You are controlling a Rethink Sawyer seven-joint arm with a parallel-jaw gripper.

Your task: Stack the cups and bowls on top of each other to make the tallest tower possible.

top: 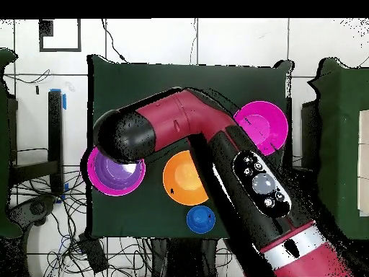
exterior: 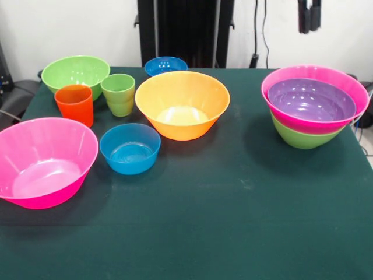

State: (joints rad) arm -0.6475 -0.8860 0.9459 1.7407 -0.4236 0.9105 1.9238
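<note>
The tower (exterior: 315,108) stands at the right of the front view: a green bowl (exterior: 303,139) at the base, a pink bowl (exterior: 349,87) in it and the purple bowl (exterior: 312,100) on top. It also shows in the overhead view (top: 115,173). My gripper (exterior: 309,16) hangs at the top edge, high above the tower, holding nothing. Loose on the left are a big orange bowl (exterior: 182,105), a pink bowl (exterior: 44,162), two blue bowls (exterior: 130,149) (exterior: 166,65), a green bowl (exterior: 76,73), an orange-red cup (exterior: 74,105) and a light green cup (exterior: 119,94).
The table has a dark green cloth (exterior: 233,221). My black pedestal (exterior: 183,29) stands at its far side. In the overhead view my red arm (top: 238,166) hides the cups and several bowls. Cables hang on the wall behind.
</note>
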